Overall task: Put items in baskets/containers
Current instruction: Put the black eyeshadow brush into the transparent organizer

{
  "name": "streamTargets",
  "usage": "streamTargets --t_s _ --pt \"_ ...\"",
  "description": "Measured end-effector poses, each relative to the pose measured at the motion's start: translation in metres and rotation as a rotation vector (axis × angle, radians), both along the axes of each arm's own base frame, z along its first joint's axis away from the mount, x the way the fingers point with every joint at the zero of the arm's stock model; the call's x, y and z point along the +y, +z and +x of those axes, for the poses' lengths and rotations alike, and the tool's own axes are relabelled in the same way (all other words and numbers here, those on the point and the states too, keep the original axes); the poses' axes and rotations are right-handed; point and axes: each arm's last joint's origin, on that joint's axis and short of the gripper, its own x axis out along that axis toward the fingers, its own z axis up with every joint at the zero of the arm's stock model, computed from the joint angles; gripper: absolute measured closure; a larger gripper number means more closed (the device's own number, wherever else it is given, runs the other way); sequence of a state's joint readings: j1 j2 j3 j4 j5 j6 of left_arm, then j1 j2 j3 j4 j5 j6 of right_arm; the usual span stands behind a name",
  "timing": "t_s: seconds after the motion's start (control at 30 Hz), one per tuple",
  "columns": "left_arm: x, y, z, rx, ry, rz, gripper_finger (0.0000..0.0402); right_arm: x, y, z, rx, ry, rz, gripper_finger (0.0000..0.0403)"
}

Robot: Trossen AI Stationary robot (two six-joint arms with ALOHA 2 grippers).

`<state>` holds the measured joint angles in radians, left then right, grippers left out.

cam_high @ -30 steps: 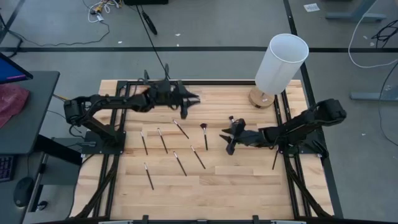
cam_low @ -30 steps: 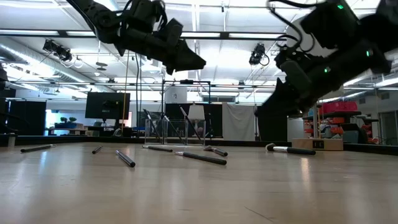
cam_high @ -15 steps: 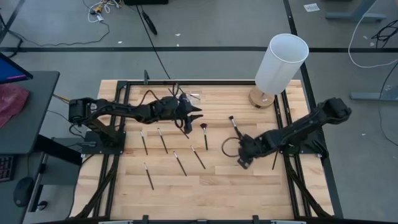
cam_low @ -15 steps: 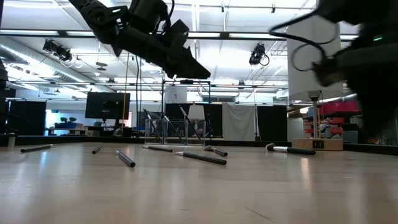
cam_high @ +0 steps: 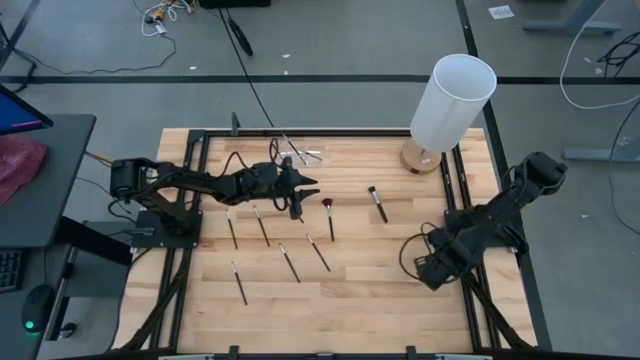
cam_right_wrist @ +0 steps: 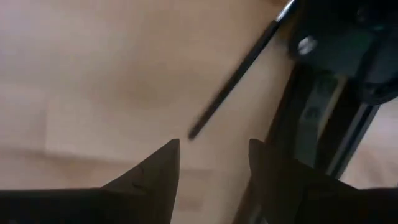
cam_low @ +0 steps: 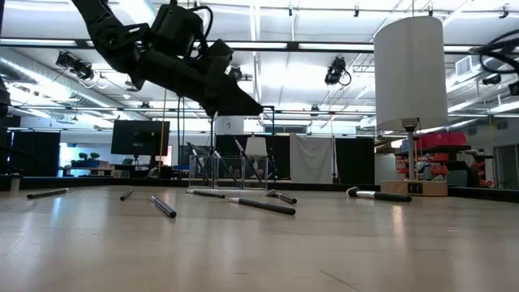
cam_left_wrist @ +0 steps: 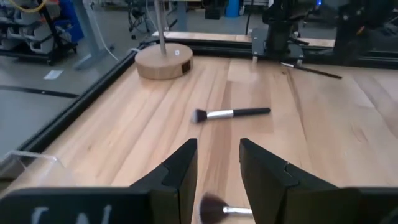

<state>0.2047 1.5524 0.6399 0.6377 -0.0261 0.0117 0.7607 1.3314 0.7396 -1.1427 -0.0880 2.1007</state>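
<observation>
The slim makeup brushes with thin dark stick handles and small dark or reddish bristle tufts lie flat and scattered on the pale wooden tabletop (cam_high: 350, 300), mostly left of its centre; one short brush with a reddish tuft (cam_high: 329, 217) lies near the centre, another short brush with a dark tuft (cam_high: 378, 202) lies toward three o'clock from it, and five longer ones lie toward seven and eight o'clock; one thin dark brush (cam_right_wrist: 239, 73) lies by the black frame at the right edge. The small clear plastic organiser box (cam_high: 290, 150) stands at the far side of the tabletop, about twelve o'clock from the centre, and some brushes already stand in it, as the low view shows.

The left gripper (cam_high: 300, 190) hangs above the tabletop between the box and the reddish-tuft brush; its jaws are apart with nothing between them. The right gripper (cam_high: 428, 272) is near the right edge, toward four o'clock, above the thin dark brush; its jaws are also apart and empty.

I judge the brushes to be very light and stiff in the handle, soft at the tuft; the round handle is smooth, so it can roll or slip away when the jaws come down. The best place to hold is the middle of the handle, across its length; the tuft bends and gives no firm grip.
</observation>
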Motion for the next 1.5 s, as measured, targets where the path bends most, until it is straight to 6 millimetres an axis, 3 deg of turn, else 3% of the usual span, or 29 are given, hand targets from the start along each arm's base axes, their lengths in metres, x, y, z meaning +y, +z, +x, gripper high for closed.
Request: streamTargets --t_s 0.13,0.4,0.6,1.07,1.33,1.5 --pt "0.000 -0.001 -0.002 -0.008 0.000 0.000 0.0280 -0.005 -0.016 -0.010 -0.022 -0.098 -0.094 0.0211" --pt "0.000 -0.001 -0.001 -0.015 0.000 0.003 0.0280 -0.017 -0.053 -0.021 -0.071 -0.159 -0.067 0.0211" --pt "0.000 -0.001 -0.001 -0.016 0.000 0.003 0.0280 -0.017 -0.053 -0.018 -0.123 -0.086 -0.090 0.0235" --pt "-0.002 0.001 0.000 -0.036 -0.005 -0.001 0.0280 -0.014 -0.055 -0.013 -0.167 0.111 -0.087 0.0391" --pt "-0.010 0.001 0.001 -0.037 -0.033 -0.002 0.0280 -0.005 -0.047 -0.002 -0.208 0.248 -0.059 0.0392" --pt "-0.016 0.001 0.002 -0.037 -0.053 -0.002 0.0280 0.001 -0.051 0.011 -0.242 0.398 -0.045 0.0394"
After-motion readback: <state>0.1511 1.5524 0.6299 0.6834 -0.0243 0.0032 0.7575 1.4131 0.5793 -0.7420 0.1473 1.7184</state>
